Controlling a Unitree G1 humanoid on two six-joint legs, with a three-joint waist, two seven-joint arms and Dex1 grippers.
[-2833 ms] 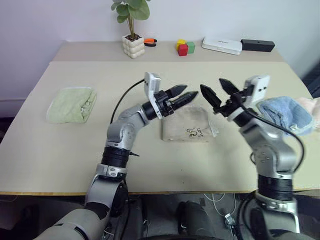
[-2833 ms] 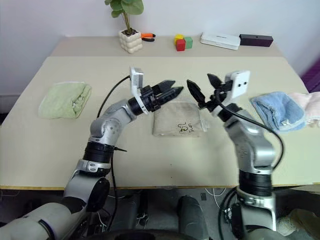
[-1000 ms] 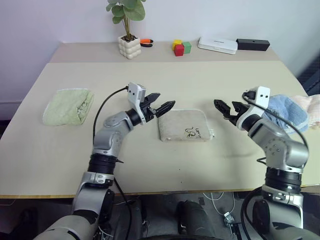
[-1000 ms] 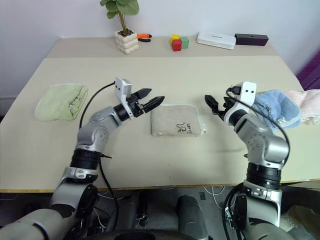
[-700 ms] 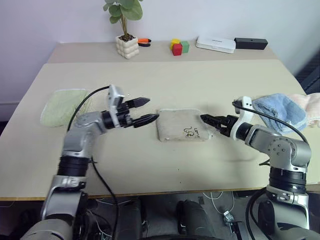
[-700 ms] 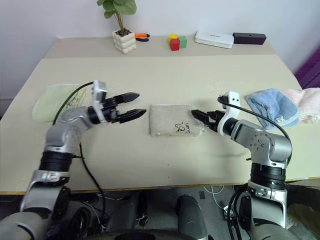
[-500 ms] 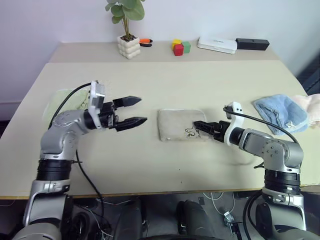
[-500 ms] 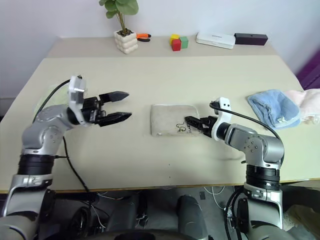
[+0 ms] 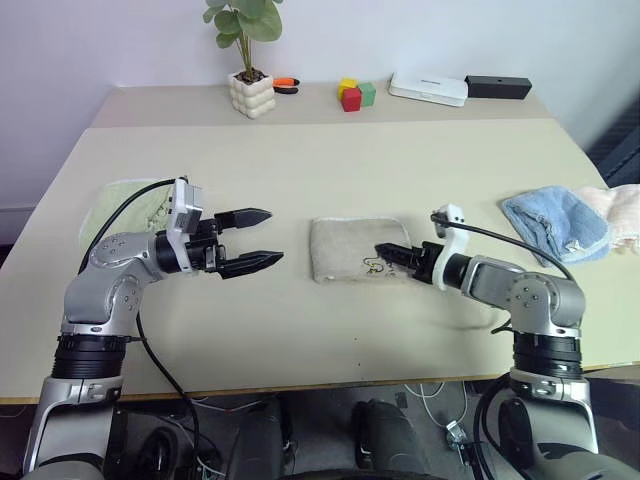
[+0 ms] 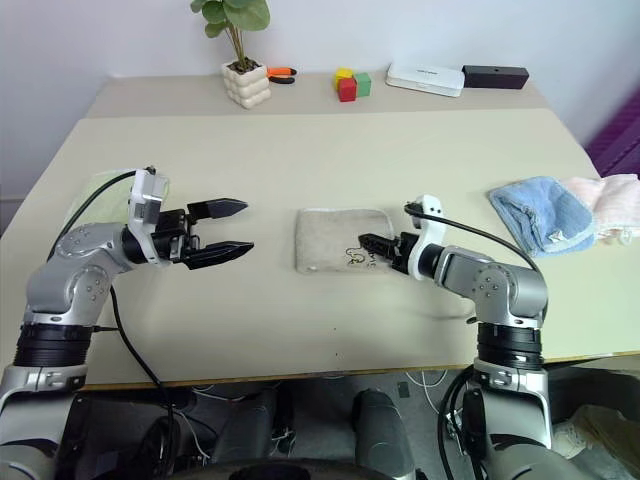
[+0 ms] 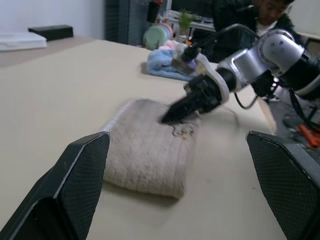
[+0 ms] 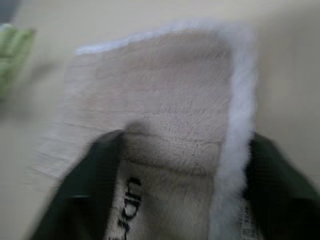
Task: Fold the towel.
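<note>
The towel (image 9: 357, 249) already looks folded — it is a small, thick, neat rectangle lying flat on the surface (image 9: 400, 160). So most of the job seems done. What may be left is one more fold, or just a little tidying at the end where the right gripper (image 9: 391, 253) is working.

The towel sits between the two grippers. The right gripper's fingers are right at its near end, one on each side of the white edge, by the dark printed picture. They look partly closed over that edge, but I cannot tell if they really pinch it yet. In the right wrist view the cloth lies between the two fingers (image 12: 95, 185).

The left gripper (image 9: 255, 238) hangs in the air, a little way off the towel's other end. Its fingers are spread wide — they hold nothing.

The towel is beige-tan and fluffy, with soft ribbed lines across it. It has a white corded edge along one side and a rounded fold on the side near the left gripper. It looks soft and floppy, so a corner could flop back open if it is pulled.
</note>
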